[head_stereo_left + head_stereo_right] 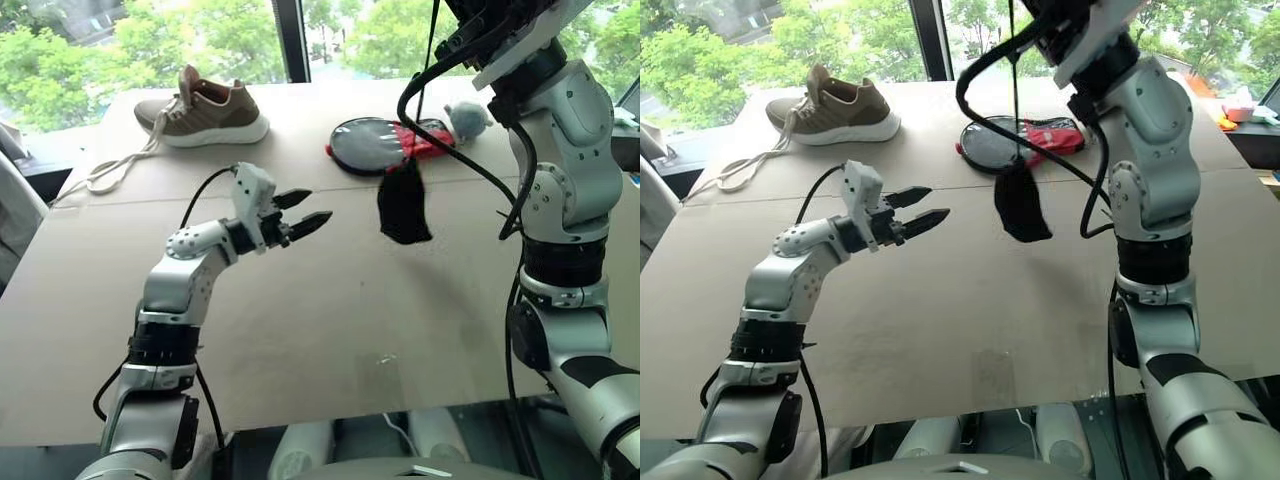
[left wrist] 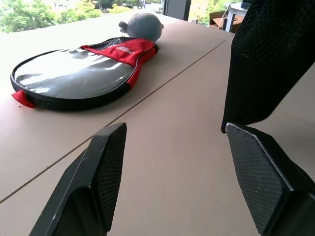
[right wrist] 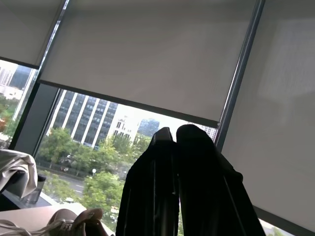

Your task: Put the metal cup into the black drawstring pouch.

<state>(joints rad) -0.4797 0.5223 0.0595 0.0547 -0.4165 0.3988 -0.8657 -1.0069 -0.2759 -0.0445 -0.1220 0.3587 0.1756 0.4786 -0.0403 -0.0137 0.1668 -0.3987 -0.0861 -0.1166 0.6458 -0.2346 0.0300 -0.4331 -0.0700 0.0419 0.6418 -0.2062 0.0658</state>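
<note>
The black drawstring pouch (image 1: pixel 404 205) hangs in the air over the table, its thin cord running straight up toward my raised right hand. In the right wrist view my right gripper (image 3: pixel 176 129) is shut, pointing up at the window. My left gripper (image 1: pixel 320 204) is open and empty, level, a short way left of the pouch. Seen from the left wrist, the pouch (image 2: pixel 275 54) hangs just beyond one of that gripper's fingers (image 2: pixel 256 167). The metal cup is out of view.
A round dark-grey-and-red paddle case (image 1: pixel 375 130) and a grey plush toy (image 1: pixel 465 118) lie behind the pouch. A brown shoe (image 1: pixel 205 110) with long white laces sits at the back left. The brown table (image 1: pixel 300 320) ends at a front edge near me.
</note>
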